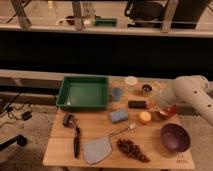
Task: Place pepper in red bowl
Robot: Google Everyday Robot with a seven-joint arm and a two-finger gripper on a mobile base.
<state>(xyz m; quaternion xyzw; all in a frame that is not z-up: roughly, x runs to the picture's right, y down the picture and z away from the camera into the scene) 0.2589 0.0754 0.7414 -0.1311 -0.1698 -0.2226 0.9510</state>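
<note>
The red bowl (168,112) sits at the right of the wooden table (60,150), and its upper part is hidden behind my arm. A small round orange-yellow thing (145,117), which looks like the pepper, lies on the table just left of the bowl. My white arm reaches in from the right. Its gripper (159,105) hangs over the bowl's left rim, just up and right of the pepper. The larger dark purple bowl (175,137) stands in front of the red bowl.
A green tray (83,92) stands at the back left. A blue cup (117,93), white cup (131,81), metal cup (146,90), black block (137,104) and blue sponge (118,116) sit mid-table. Grapes (133,149), a fork (123,131), a grey cloth (96,150) and a knife (76,141) lie in front.
</note>
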